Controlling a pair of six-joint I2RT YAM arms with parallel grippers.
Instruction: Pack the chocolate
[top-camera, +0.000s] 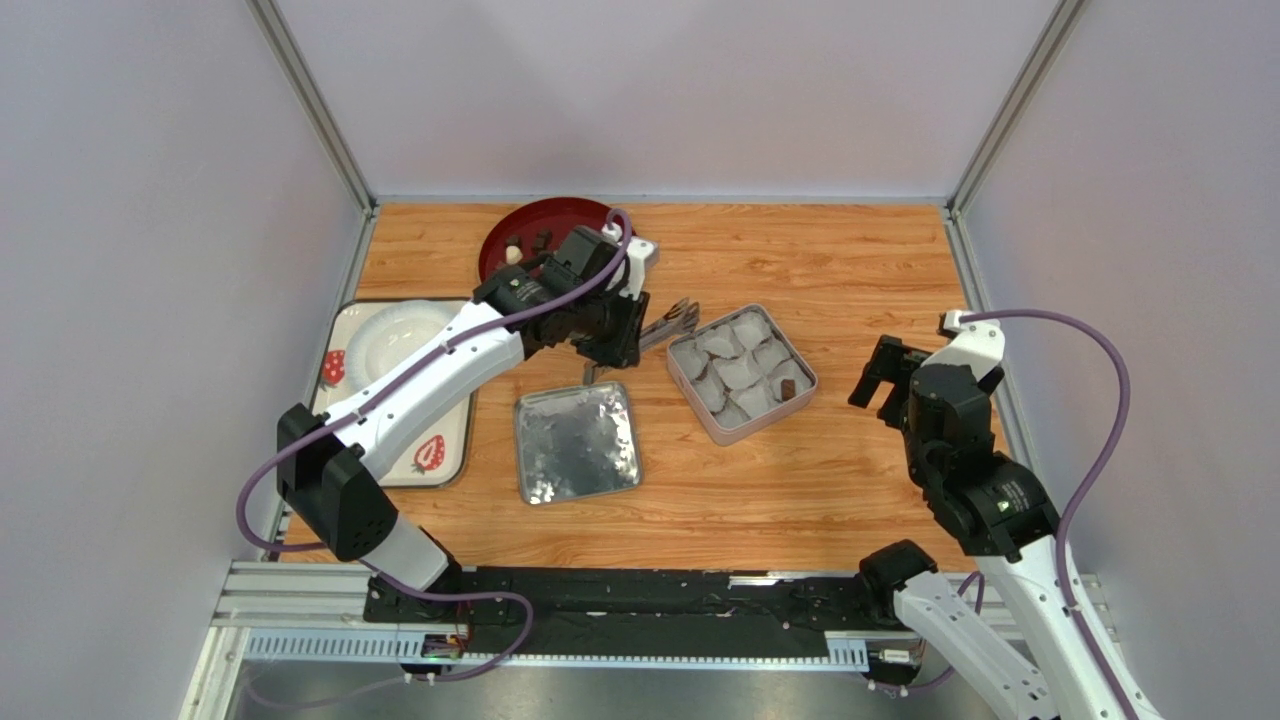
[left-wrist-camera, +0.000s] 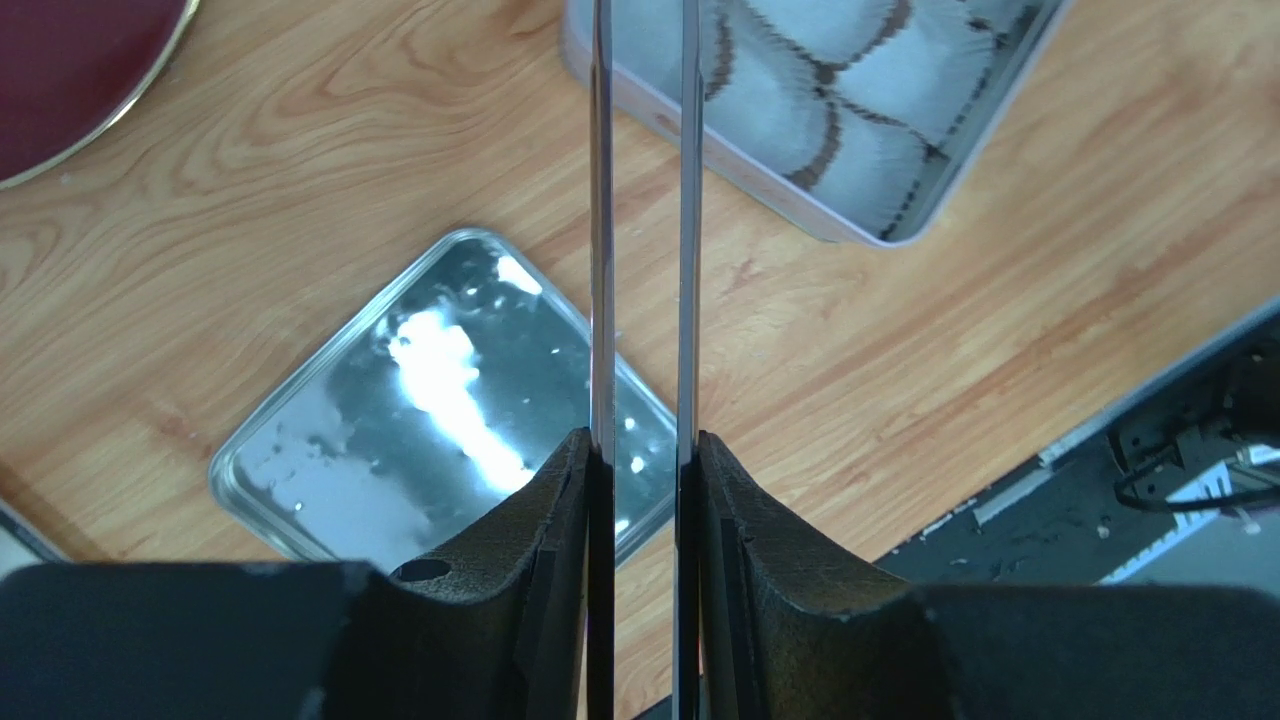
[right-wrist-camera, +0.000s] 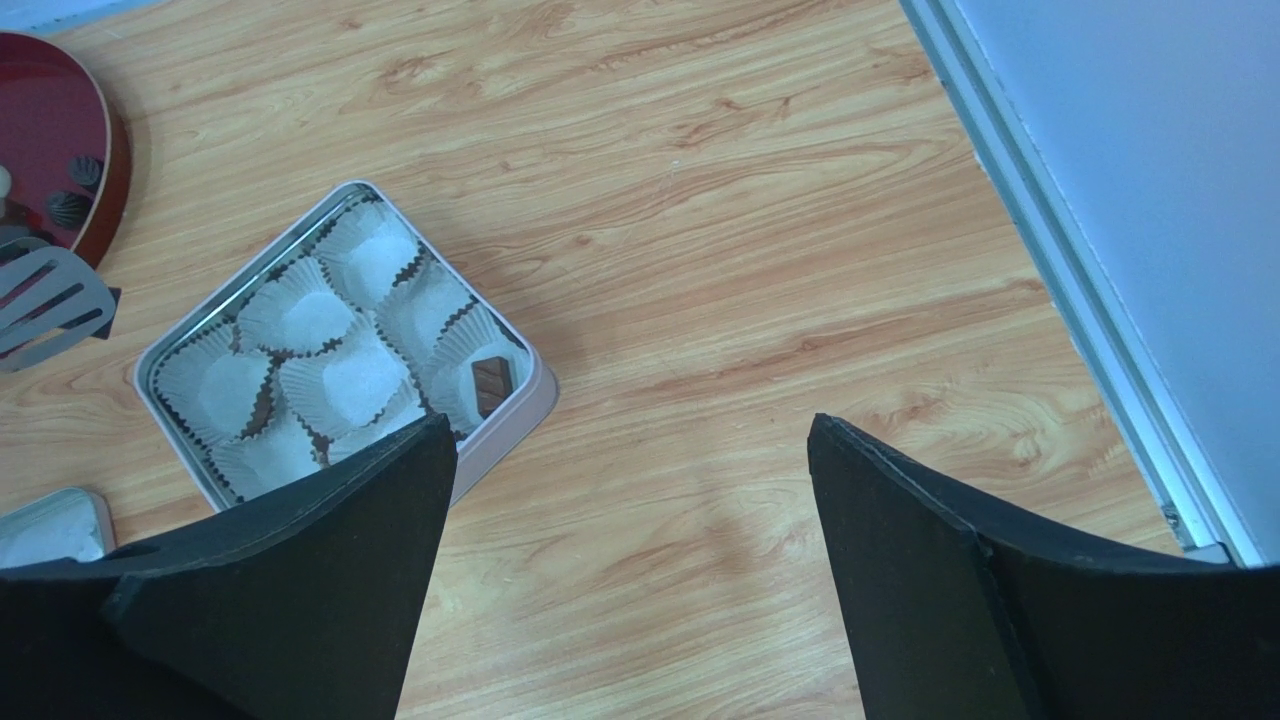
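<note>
From here I see a dark red round plate, red strawberry prints on the white rectangular tray, shiny silver metal tongs, several dark brown chocolate pieces, and an orange-brown wood-grain table.

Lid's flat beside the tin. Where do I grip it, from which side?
Probably the lid by its near-side rim, coming straight down so the wall sits between the jaws. It lies flat, rim up, too wide and low to pinch across from the side.

Left pincer with tongs between red plate and tin, one chocolate inside.
</note>
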